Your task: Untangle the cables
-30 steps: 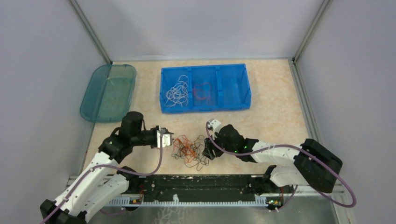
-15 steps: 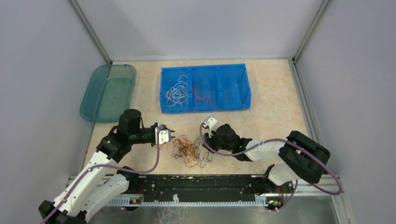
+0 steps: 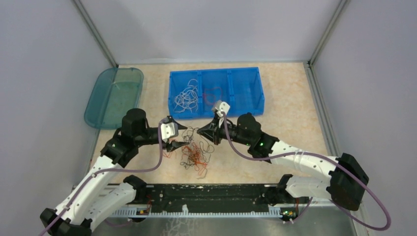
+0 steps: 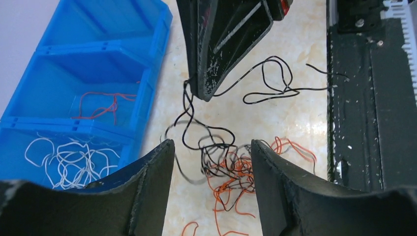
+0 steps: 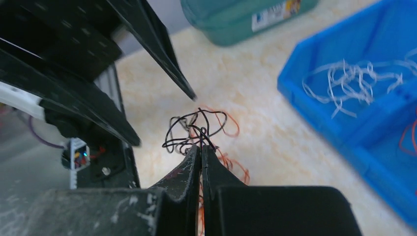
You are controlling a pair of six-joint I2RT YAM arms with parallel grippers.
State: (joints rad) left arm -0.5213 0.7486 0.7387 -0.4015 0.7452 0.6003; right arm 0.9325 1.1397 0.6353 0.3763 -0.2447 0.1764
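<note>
A tangle of thin orange and black cables (image 3: 194,156) lies on the table between the two arms. My right gripper (image 3: 199,131) is shut on a black cable (image 5: 196,123) at its tips (image 5: 200,146) and holds it raised above the pile. In the left wrist view that black cable (image 4: 206,137) hangs from the right gripper (image 4: 204,91) down into the orange strands (image 4: 231,182). My left gripper (image 4: 211,150) is open just left of the pile (image 3: 182,143), its fingers apart with nothing between them and the cables lying beyond its tips.
A blue three-compartment bin (image 3: 246,91) stands behind the pile, with white cables (image 3: 186,98) in its left compartment and a red cable (image 3: 213,96) in the middle one. A teal lidded tray (image 3: 114,97) sits at the back left. The black base rail (image 3: 206,196) runs along the near edge.
The right gripper shut on a black cable and rose toward the bin, drawing black strands out of the pile. The left gripper opened and rose a little, shifting slightly toward the bin.
</note>
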